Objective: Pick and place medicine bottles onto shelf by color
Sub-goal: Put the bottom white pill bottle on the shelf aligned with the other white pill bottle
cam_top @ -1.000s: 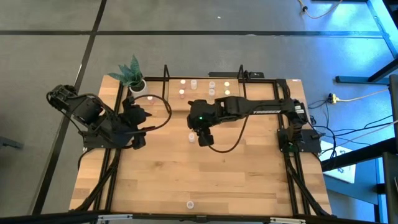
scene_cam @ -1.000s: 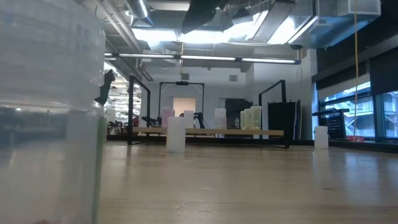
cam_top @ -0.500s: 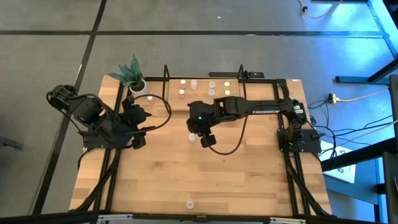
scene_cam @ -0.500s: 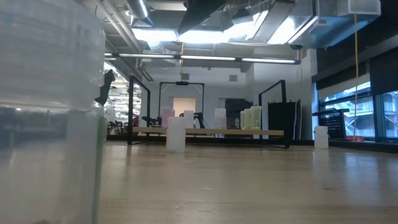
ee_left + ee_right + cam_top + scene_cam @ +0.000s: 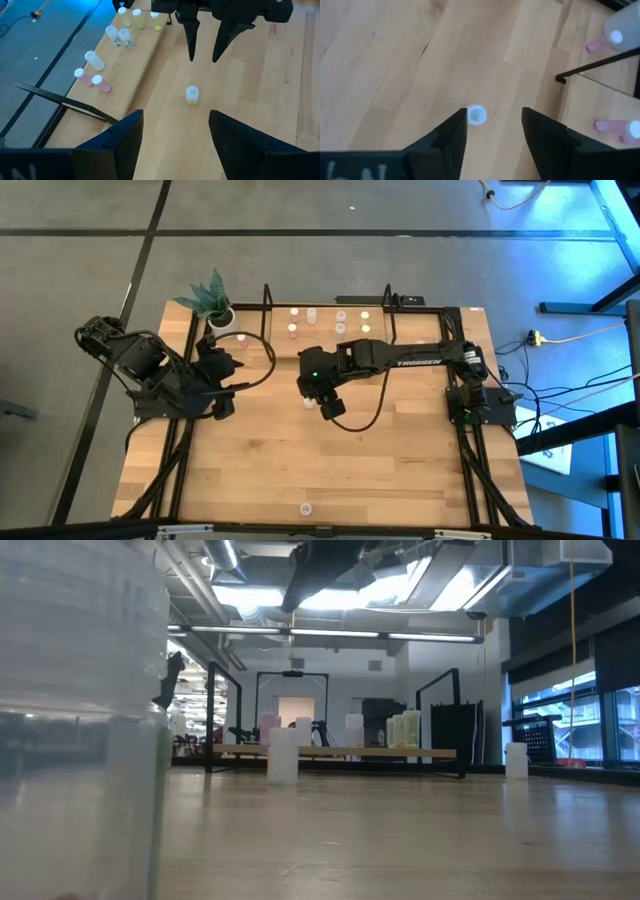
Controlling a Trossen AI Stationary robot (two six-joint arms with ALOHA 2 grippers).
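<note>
Potted green plant point(image 5: 213, 302) at table's point(image 5: 260, 470) far left corner; yellow cable point(image 5: 575, 335) on floor.

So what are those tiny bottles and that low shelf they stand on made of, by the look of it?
The bottles, like the loose one on the table, look like whitish, slightly see-through plastic with a dull sheen; glass can't be ruled out. The shelf seems a pale matte wooden board with visible grain, much like the tabletop, framed by thin black rods that look like painted metal.

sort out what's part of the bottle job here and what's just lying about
Part of the job:
- loose bottle on the table, under the open right pincer
- bottles on the shelf
- shelf
- stray bottle at the table's near edge

Just lying about:
- potted plant
</note>
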